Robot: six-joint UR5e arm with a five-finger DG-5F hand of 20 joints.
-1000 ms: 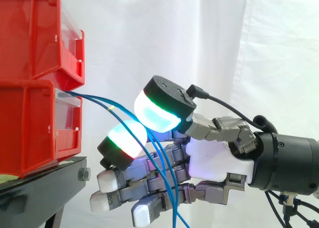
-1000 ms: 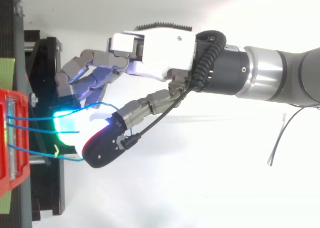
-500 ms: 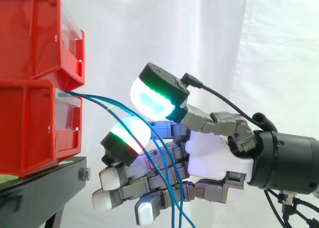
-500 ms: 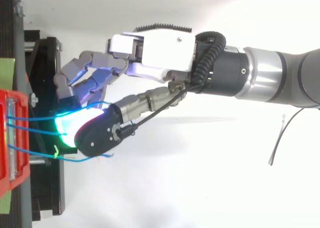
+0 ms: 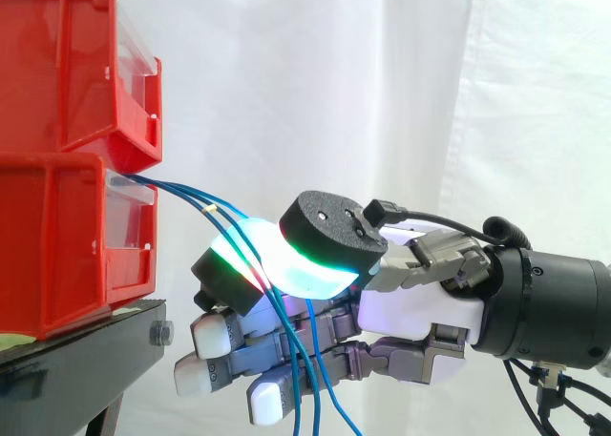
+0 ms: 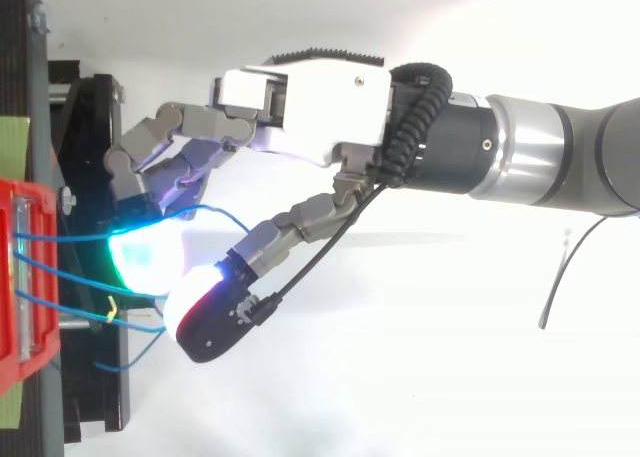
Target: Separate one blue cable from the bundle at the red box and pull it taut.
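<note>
A blue cable [image 5: 181,189] leaves the front of the lower red bin [image 5: 57,236] and slopes down to the robot hand [image 5: 410,307] just beside the bin. The glowing fingers [image 5: 239,247] pinch the cable against the thumb.

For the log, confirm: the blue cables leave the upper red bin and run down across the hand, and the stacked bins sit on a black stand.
Wrong bin. The side view shows the blue cables leaving the lower red bin, not the upper red bin. The rest stands: they run down across the hand, and the stacked bins sit on the black stand.
</note>
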